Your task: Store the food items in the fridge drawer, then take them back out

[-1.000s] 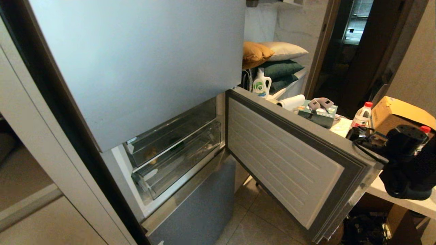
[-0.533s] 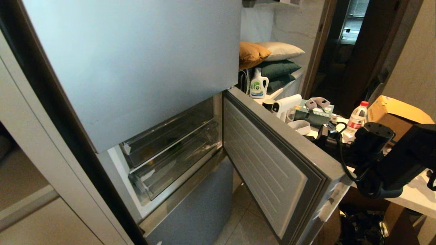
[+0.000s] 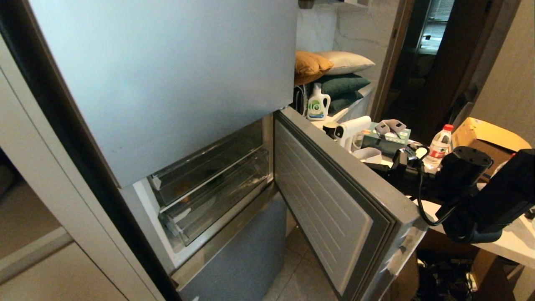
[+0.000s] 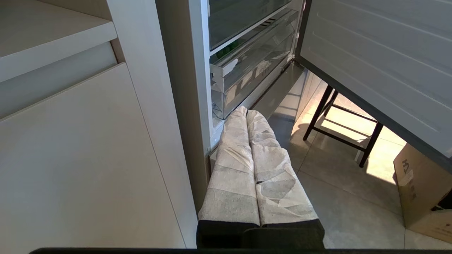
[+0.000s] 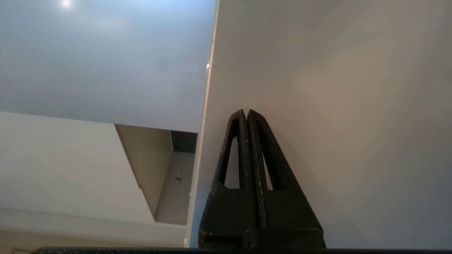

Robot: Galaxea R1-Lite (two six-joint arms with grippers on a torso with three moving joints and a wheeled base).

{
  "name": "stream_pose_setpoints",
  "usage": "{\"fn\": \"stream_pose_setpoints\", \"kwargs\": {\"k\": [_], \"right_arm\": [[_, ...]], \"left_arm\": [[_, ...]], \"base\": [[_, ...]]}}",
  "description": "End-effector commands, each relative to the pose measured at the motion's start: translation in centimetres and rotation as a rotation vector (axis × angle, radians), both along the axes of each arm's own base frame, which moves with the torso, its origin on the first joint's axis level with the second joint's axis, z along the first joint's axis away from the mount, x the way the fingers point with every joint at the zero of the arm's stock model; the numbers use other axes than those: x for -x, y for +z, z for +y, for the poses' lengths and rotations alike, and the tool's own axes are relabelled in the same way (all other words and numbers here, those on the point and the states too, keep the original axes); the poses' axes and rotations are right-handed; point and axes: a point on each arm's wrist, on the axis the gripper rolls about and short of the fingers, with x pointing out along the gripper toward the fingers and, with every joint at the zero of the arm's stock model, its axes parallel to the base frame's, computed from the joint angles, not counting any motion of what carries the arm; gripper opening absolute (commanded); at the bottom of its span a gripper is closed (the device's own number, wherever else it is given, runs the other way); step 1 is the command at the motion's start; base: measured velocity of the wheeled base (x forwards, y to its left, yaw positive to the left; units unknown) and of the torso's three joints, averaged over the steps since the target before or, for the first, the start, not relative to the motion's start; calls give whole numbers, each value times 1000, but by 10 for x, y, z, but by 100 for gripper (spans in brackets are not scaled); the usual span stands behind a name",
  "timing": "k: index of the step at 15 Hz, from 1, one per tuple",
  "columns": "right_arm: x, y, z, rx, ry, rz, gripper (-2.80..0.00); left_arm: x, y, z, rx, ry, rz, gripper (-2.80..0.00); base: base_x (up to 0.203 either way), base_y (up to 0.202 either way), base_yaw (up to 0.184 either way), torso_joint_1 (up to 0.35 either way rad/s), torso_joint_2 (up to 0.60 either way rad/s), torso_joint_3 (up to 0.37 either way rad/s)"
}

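The silver-grey fridge has its middle door (image 3: 334, 188) swung open to the right. Inside, two clear plastic fridge drawers (image 3: 217, 188) sit pushed in, one above the other. A dark green patch (image 4: 226, 53) shows through the clear plastic; the food items are otherwise hard to make out. My right arm (image 3: 472, 196) reaches behind the open door. Its gripper (image 5: 247, 111) is shut and empty, tips against the door's plain grey outer face. My left gripper (image 4: 246, 111), wrapped in white tape, hangs parked and shut low by the fridge's left front corner.
A white table (image 3: 510, 242) behind the door carries a water bottle (image 3: 441, 144), a tissue box (image 3: 386, 140) and a cardboard box (image 3: 485, 136). Beige cabinet fronts (image 4: 88, 158) flank the fridge on the left. A black stool frame (image 4: 339, 120) and a carton (image 4: 423, 190) stand on the tiled floor.
The open door has swung partway back toward the fridge, its inner panel now looking narrower. My right arm has moved left behind it with the gripper shut. The left arm is still.
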Motion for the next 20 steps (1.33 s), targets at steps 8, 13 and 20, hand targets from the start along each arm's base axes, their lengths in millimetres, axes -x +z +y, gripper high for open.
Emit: {"fn": "stream_pose_setpoints", "kwargs": {"k": [8, 13, 20], "right_arm": [[10, 10, 30, -1, 91, -32, -280], [14, 14, 34, -2, 105, -44, -280], [45, 51, 27, -12, 96, -113, -280]], "left_arm": [[-1, -3, 0, 0, 0, 10, -280], [-1, -3, 0, 0, 0, 10, -280], [-1, -3, 0, 0, 0, 10, -280]], "base": [[0, 0, 0, 0, 0, 0], [0, 0, 0, 0, 0, 0], [0, 0, 0, 0, 0, 0]]}}
